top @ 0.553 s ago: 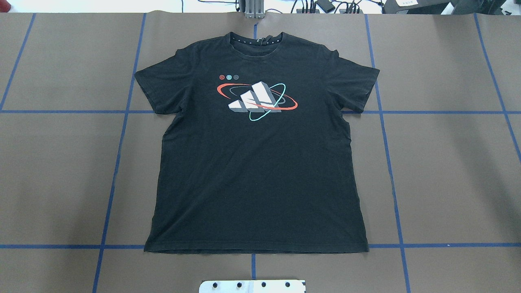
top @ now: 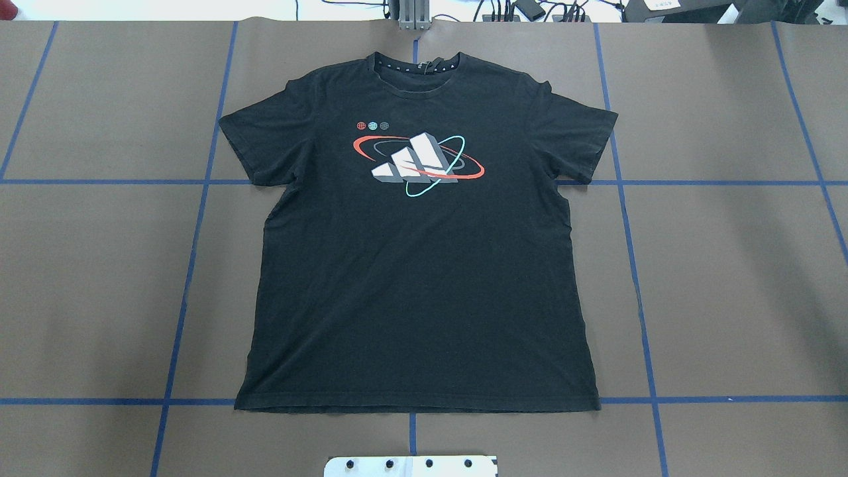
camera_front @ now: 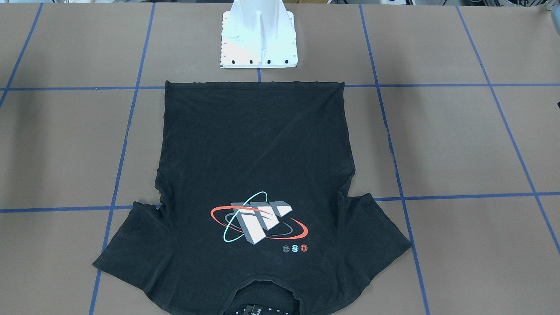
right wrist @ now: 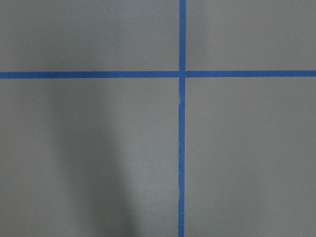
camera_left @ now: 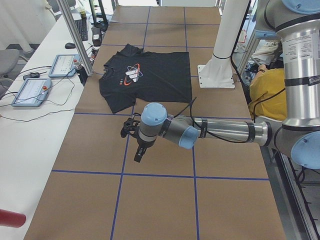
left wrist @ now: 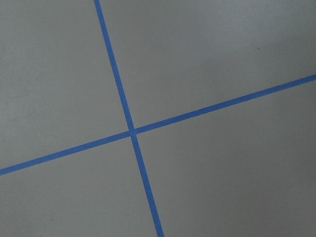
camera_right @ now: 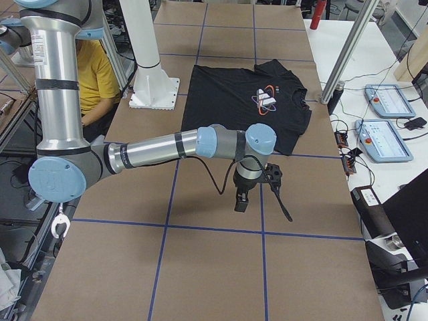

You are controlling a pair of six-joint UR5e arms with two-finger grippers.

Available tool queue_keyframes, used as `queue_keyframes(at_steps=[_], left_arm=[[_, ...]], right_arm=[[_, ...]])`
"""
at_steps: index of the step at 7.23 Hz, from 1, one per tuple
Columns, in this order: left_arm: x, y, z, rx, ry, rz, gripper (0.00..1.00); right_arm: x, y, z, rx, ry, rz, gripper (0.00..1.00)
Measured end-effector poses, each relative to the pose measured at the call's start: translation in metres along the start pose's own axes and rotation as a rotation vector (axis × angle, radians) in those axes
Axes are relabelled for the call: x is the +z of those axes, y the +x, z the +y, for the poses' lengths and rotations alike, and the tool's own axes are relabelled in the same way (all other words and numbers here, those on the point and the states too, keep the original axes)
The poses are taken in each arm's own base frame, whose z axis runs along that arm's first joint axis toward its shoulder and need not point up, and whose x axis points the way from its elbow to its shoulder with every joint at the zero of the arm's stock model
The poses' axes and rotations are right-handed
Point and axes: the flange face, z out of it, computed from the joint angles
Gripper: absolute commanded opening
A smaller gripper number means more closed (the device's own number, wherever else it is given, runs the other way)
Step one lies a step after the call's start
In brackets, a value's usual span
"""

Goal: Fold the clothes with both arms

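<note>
Lying on counter: black T-shirt point(top: 417, 265), spread flat on the brown counter point(top: 729, 278), both sleeves out to the sides.
Print side: up; the white, red and teal logo point(top: 417, 162) is on the chest.
Orientation: hem just beside the white base mount point(camera_front: 259, 39); collar at the far side from the robot.
Left arm: the left arm point(camera_left: 225, 131) reaches low over bare counter, off to the robot's left of the shirt.
Left gripper: the left gripper point(camera_left: 138, 154) points down, above the counter and well apart from the shirt's near sleeve; whether it is released or clenched cannot be told.
Right arm: the right arm point(camera_right: 154, 148) extends low on the opposite side.
Right gripper: the right gripper point(camera_right: 241, 202) hangs over bare counter, apart from the shirt's edge; its state cannot be told.
Wrist views: only counter surface and crossing blue tape lines point(left wrist: 132, 131); no cloth in frame.
</note>
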Motion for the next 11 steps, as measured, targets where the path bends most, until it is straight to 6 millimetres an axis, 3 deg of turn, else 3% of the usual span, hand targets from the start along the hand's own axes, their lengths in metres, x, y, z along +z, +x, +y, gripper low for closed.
queue_keyframes(at_steps=[2,5,6,9,11], left_arm=[[-0.002,0.003,0.002,0.004,0.003,-0.001,1.0],[-0.001,0.003,0.001,0.011,0.004,0.002,1.0],[-0.002,0.005,0.0,0.016,0.007,0.003,1.0],[-0.004,0.009,-0.003,0.053,0.04,0.005,1.0],[-0.004,0.01,-0.004,0.06,0.047,0.006,1.0]], right_arm=[[0.001,-0.011,-0.004,-0.023,0.005,-0.038,1.0],[0.029,-0.064,-0.02,-0.17,0.042,-0.072,1.0],[0.041,-0.097,-0.037,-0.166,0.045,-0.077,1.0],[0.079,-0.195,-0.13,0.032,0.176,-0.144,0.98],[0.096,-0.268,-0.179,0.157,0.228,-0.211,0.92]])
